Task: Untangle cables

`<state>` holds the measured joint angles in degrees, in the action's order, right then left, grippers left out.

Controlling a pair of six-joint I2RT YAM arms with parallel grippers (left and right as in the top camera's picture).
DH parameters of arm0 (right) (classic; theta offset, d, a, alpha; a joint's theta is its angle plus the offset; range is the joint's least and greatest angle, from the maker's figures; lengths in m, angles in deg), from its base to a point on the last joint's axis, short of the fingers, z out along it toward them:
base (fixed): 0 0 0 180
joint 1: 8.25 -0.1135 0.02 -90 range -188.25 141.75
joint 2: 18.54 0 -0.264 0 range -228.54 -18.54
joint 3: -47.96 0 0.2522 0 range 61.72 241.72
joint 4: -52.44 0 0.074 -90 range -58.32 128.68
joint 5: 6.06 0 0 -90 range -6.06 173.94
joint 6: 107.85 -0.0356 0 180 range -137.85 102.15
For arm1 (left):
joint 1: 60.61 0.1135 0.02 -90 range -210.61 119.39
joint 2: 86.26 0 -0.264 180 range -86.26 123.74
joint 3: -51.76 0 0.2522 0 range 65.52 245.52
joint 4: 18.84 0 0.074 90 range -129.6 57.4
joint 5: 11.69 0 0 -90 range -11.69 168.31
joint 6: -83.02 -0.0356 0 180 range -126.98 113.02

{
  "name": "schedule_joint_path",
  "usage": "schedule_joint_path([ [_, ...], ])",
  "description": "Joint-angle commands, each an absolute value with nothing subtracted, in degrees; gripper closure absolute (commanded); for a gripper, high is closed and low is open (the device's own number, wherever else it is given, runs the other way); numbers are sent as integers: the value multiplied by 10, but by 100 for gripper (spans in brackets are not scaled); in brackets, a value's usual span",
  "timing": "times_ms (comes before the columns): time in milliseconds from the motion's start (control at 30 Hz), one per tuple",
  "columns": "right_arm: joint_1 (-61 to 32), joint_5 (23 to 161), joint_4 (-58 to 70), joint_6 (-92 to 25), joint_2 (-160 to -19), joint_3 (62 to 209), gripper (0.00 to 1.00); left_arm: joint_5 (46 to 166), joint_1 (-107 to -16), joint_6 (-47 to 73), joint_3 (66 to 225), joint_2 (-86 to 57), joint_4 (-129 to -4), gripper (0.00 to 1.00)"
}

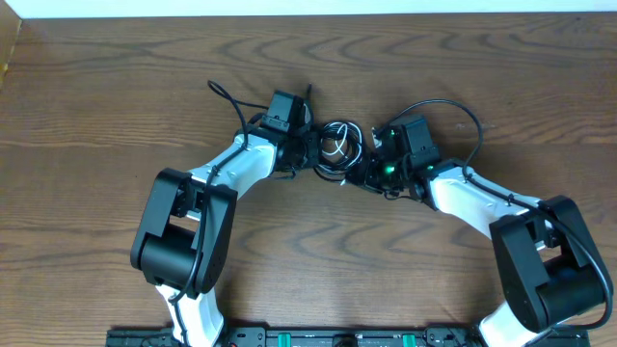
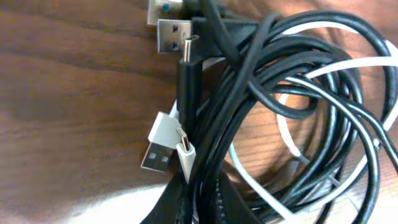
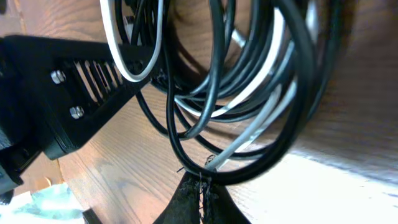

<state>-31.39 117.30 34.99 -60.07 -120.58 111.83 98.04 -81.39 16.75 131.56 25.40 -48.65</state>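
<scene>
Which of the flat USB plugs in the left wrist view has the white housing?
The lowest flat plug, at the left edge of the cables, beside a white USB-C tip. The flat plug above has a black housing.

No readable txt, logos or nos. on cables (image 2: 214, 137) or their plugs (image 2: 173, 36) (all views, incl. overhead)
</scene>
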Motion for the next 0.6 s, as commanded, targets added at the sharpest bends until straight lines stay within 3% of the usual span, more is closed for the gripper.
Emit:
schedule_joint_path([
  [0, -330, 1158, 348, -589, -1200, 1125, 99, 880, -814, 155, 1301, 280, -554, 92],
  [567, -339, 1167, 350, -589, -1200, 1125, 99, 795, -756, 134, 1302, 280, -799, 92],
])
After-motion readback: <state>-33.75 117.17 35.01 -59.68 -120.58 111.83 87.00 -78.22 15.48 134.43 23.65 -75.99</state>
